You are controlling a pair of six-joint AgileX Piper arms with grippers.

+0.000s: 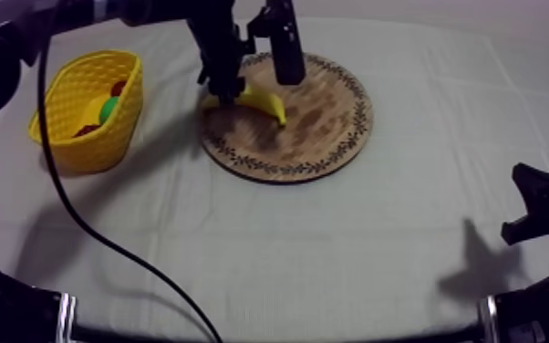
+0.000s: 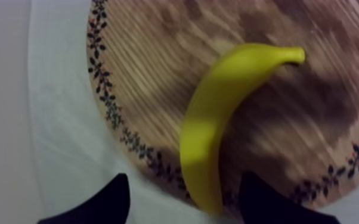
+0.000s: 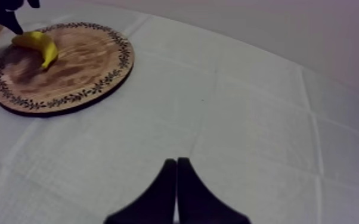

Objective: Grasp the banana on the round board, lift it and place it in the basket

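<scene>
Left gripper (image 1: 222, 89) open, fingers straddling one end of the curved yellow toy banana (image 1: 262, 101), which lies on the round wooden board (image 1: 326, 123), basket-side rim. Right gripper (image 3: 177, 162) closed, empty. Banana looks light, rigid and slick; grip the thick middle.

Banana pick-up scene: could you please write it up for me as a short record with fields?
banana: lying on the wooden board, at its rim nearest the yellow basket
yellow basket: beside the board, toy fruit inside
left pincer: open, straddling the banana's end
right pincer: shut, over bare cloth, away from the board
stage: banana not yet gripped
</scene>
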